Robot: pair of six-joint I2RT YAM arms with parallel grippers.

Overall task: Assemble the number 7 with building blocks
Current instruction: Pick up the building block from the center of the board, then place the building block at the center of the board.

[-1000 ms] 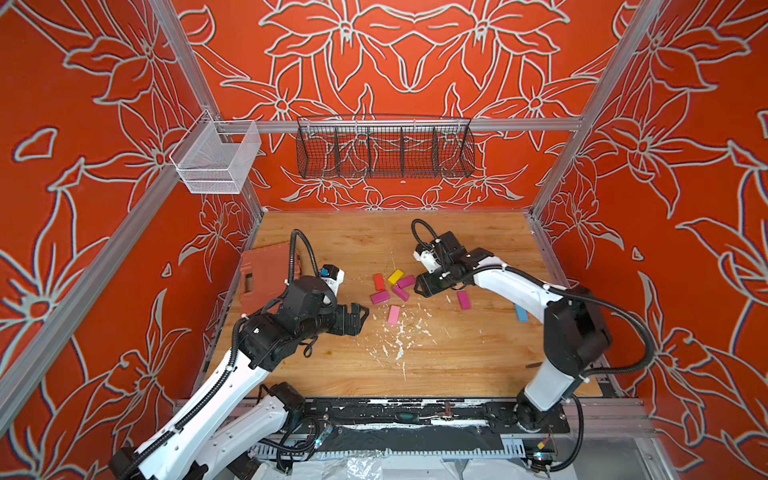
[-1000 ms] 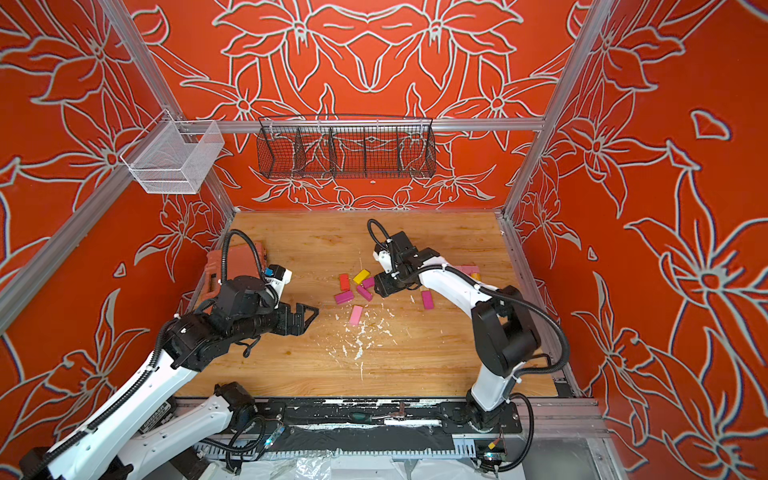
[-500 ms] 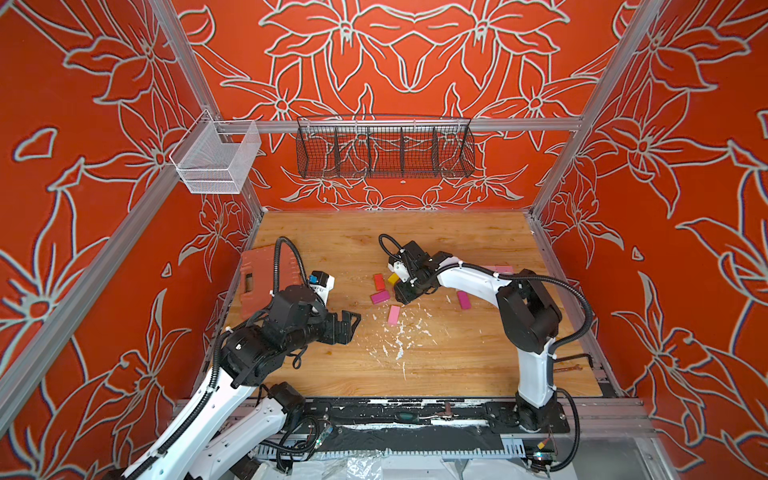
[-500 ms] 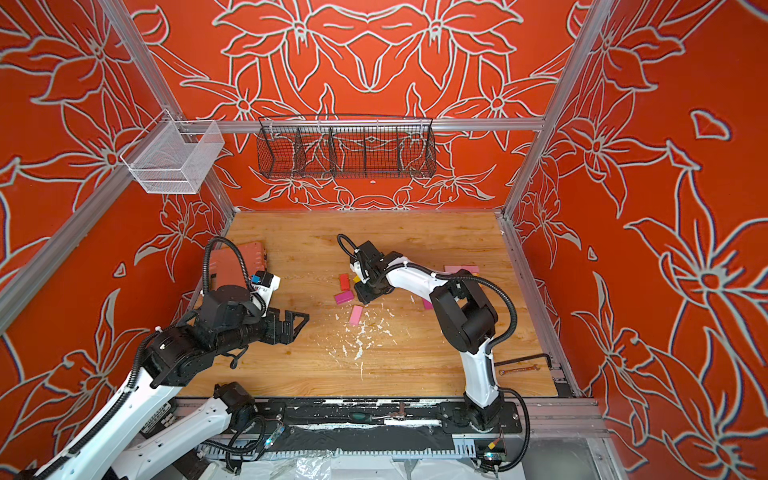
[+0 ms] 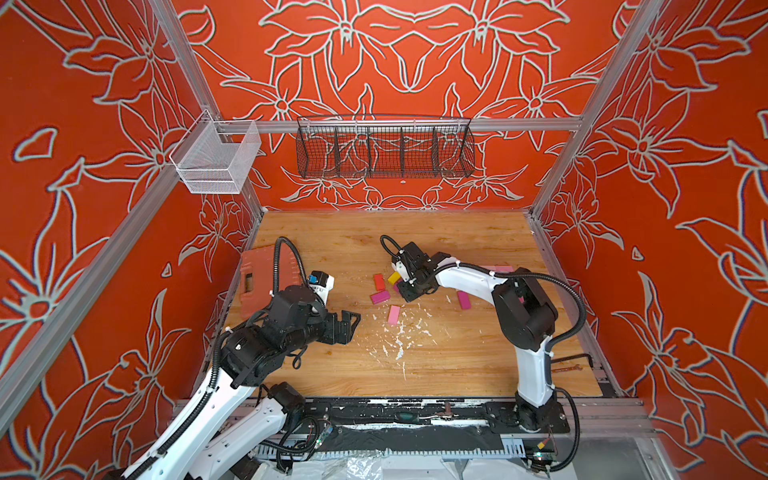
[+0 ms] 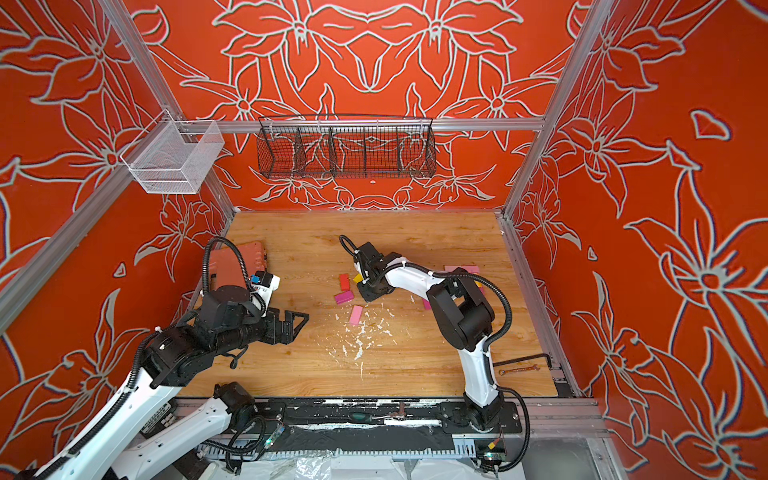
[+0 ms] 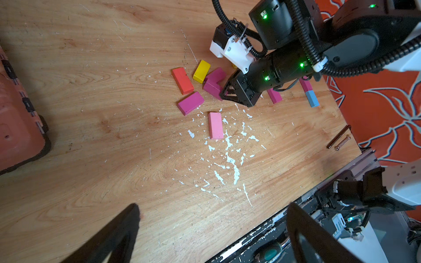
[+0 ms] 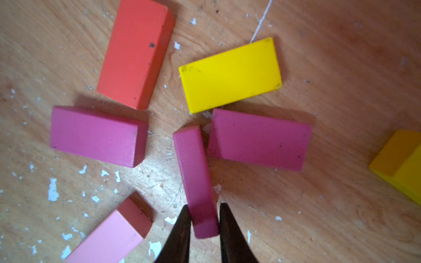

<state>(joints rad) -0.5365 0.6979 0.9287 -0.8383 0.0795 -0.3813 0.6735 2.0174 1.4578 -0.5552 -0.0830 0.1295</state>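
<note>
Right pincer [image 8: 204, 205] pinches one magenta rectangular block [image 8: 196, 177]. Flat nearby: two magenta blocks [image 8: 95, 135] [image 8: 259, 139], one red block [image 8: 134, 52], one yellow block [image 8: 230, 75], one light-pink block [image 8: 107, 239]. Left pincer [image 5: 353, 328] spread.

Both top views were bright and evenly lit, with the desk [image 5: 457, 353] showing only soft, faint shadows beneath the right arm [image 5: 469, 278] and no glare. Blue colour fringes edged the white wall pattern [image 5: 748, 291] toward the picture borders. The left wrist view was sharp at its centre, with the left gripper [image 7: 211, 205] jaws as black, blurred silhouettes, while in the right wrist view the magenta block [image 8: 196, 173] standing on edge was crisp, soft shadows hugged its neighbours, and the right gripper [image 8: 204, 205] jaws were dark and slightly out of focus.
</note>
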